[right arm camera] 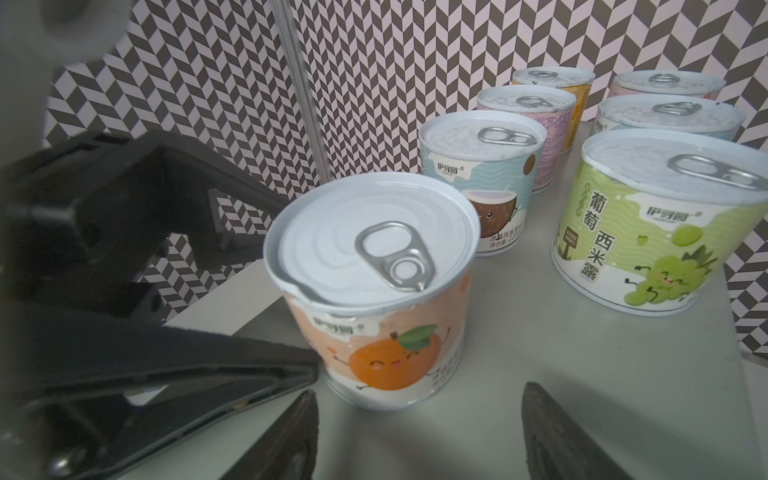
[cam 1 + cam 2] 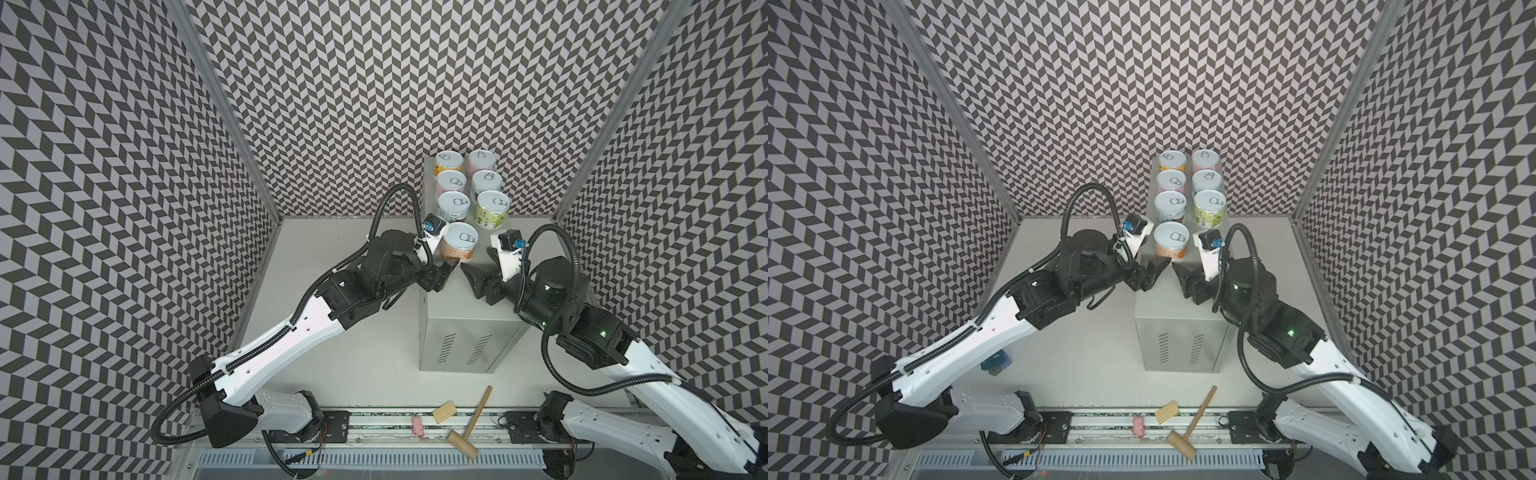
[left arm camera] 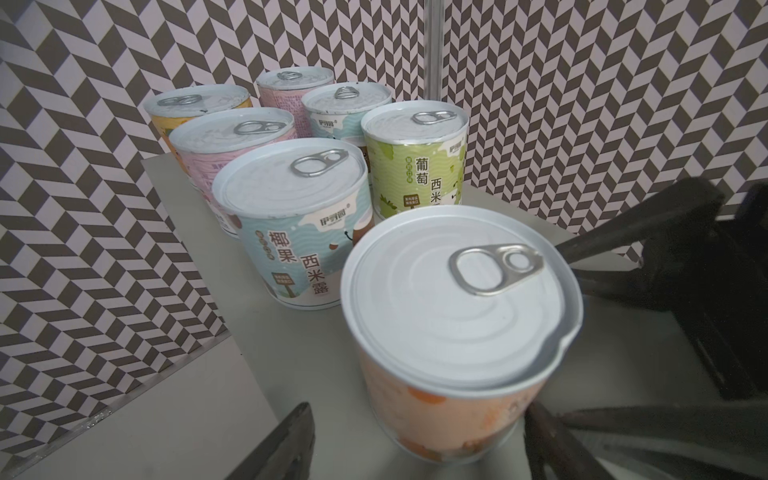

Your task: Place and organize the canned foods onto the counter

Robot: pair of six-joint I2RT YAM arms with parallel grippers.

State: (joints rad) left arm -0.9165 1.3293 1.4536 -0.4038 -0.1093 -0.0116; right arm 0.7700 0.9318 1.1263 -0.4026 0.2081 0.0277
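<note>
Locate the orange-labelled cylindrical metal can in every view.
Top view: orange-labelled cylindrical metal can, frontmost, near centre.
Top view: the can, frontmost, at centre.
Left wrist: closest, largest can.
Right wrist: closest can, fruit face showing.
Shared landmark: green-labelled cylindrical can diagonally behind it.

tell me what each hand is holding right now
left hand: open, straddling the orange can, not clamped
right hand: open, empty

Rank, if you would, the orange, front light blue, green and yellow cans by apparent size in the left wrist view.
1. orange can
2. front light blue can
3. green can
4. yellow can
Nearness drives this; true sizes may match.
</note>
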